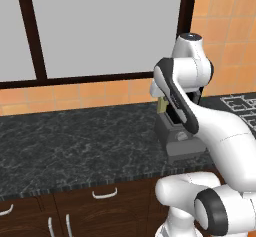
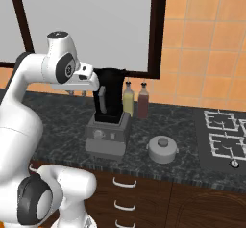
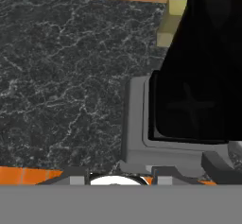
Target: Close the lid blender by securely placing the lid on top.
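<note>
Right base view gives you the clearest look: the blender point(image 2: 108, 121) stands on the dark marbled counter point(image 2: 57, 126) close to its front edge, its tall black jar open at the top and seated on the boxy grey base with the round dial facing the counter's front edge. The lid point(image 2: 162, 148) lies flat on the counter to the right of the blender, near the front edge and apart from the base, its small centre knob up. Just behind the jar, toward the wall, you see a yellowish bottle point(image 2: 128, 101) and a dark red bottle point(image 2: 143, 102) side by side. A stove top point(image 2: 222, 138) occupies the counter's right end. You can follow the white arm curving up and over from the lower left, its hand hanging close beside the jar's upper left side; the fingers themselves are hidden behind the wrist, so you cannot tell whether the claw is wide or narrow. Left base view shows you the blender point(image 1: 176, 136) mostly masked by the arm, with only the base and a slice of the jar visible. Hand view looks down past the black jar onto the blender point(image 3: 175, 124) base and the counter point(image 3: 61, 76) beside it.
</note>
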